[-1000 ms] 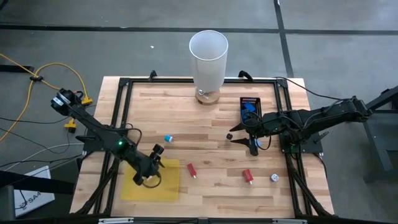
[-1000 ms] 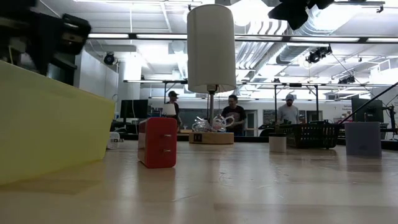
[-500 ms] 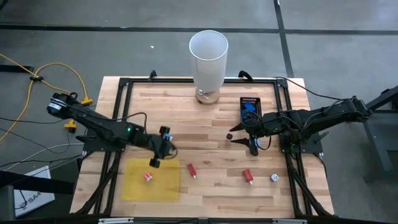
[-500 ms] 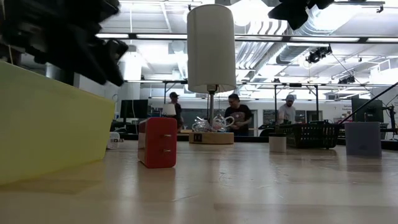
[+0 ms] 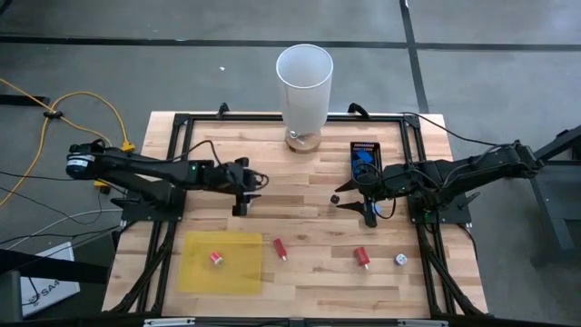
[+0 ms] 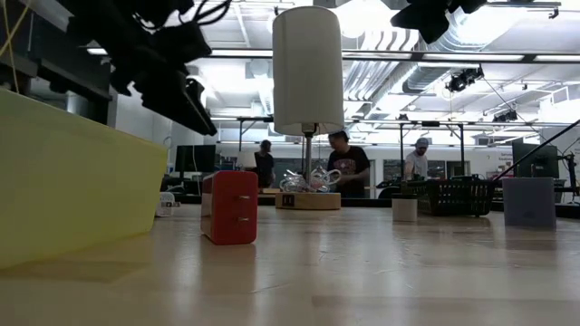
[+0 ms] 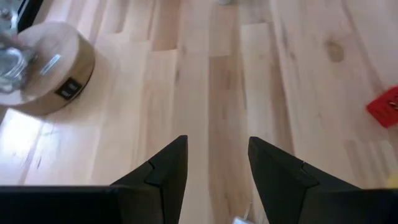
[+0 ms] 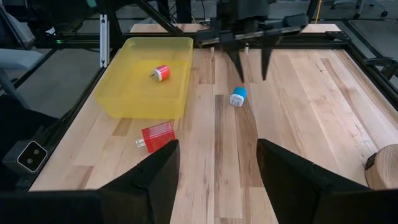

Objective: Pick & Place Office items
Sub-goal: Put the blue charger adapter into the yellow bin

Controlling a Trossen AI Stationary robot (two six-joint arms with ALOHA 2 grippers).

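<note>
Now the blue piece [image 8: 238, 96] is being approached by the left gripper [image 5: 241, 198], jaws parted and empty. A descent around it is being called for; the right gripper [image 5: 369, 214] is being held open, empty.

Grey concrete floor [image 5: 136, 54], bright ceiling lights [image 6: 362, 18]

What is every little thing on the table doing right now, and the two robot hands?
left gripper: open, empty, above the blue piece
blue piece: lying on the bare wood
yellow tray: holds one red piece
red piece in the tray: resting inside
red block: lying outside, beside the tray
right gripper: open, empty
white cylinder: upright
</note>
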